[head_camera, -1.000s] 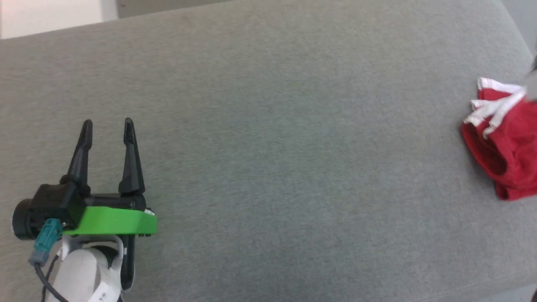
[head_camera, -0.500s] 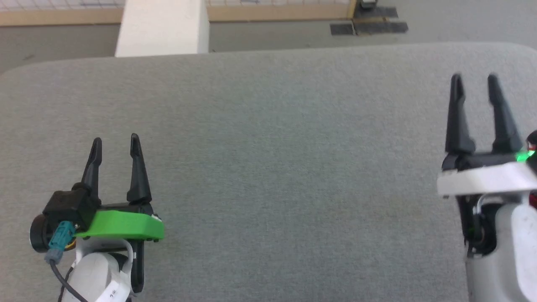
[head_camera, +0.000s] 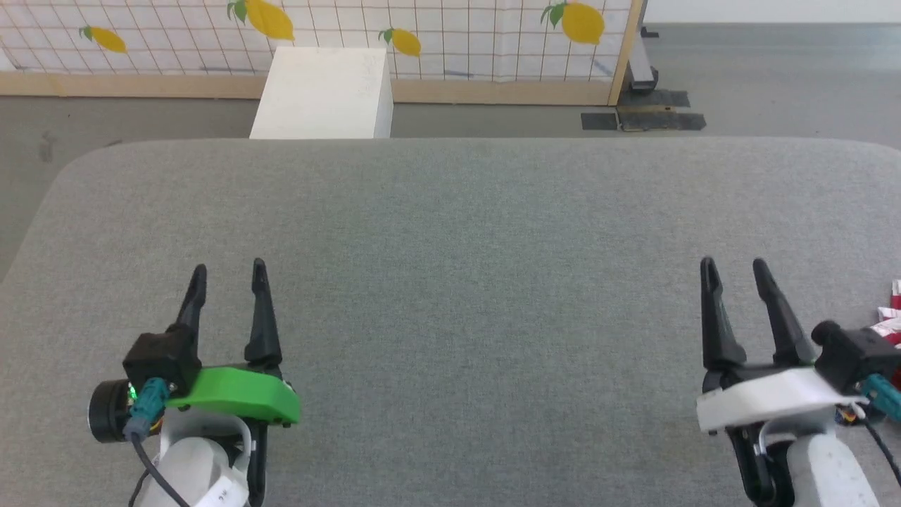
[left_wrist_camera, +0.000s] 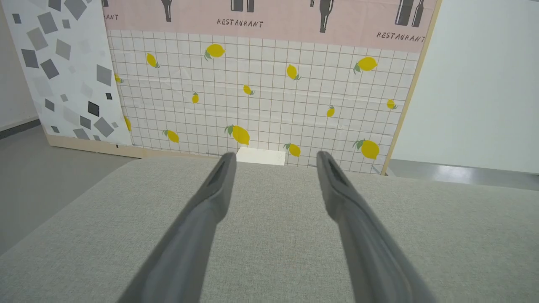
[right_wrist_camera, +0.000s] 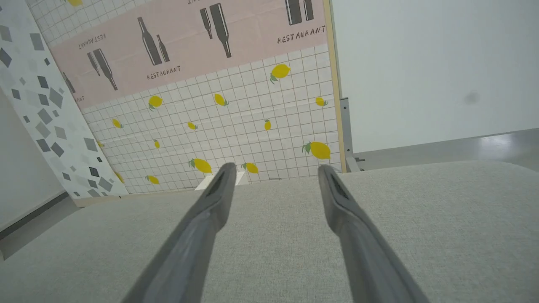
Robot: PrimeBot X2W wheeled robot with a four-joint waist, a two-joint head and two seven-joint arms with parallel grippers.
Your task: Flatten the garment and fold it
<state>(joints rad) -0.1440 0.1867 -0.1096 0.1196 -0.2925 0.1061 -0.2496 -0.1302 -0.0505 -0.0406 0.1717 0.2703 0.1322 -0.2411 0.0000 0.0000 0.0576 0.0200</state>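
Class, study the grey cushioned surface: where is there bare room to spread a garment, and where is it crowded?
The grey surface is bare between the left gripper and the right gripper, up to its far edge by the white box. Crowding is at the right edge, where the garment shows beside that gripper.

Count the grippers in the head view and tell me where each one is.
2. The green-mounted left gripper sits lower left, the white-mounted right gripper lower right, both open over the grey fabric surface; none seems hidden.
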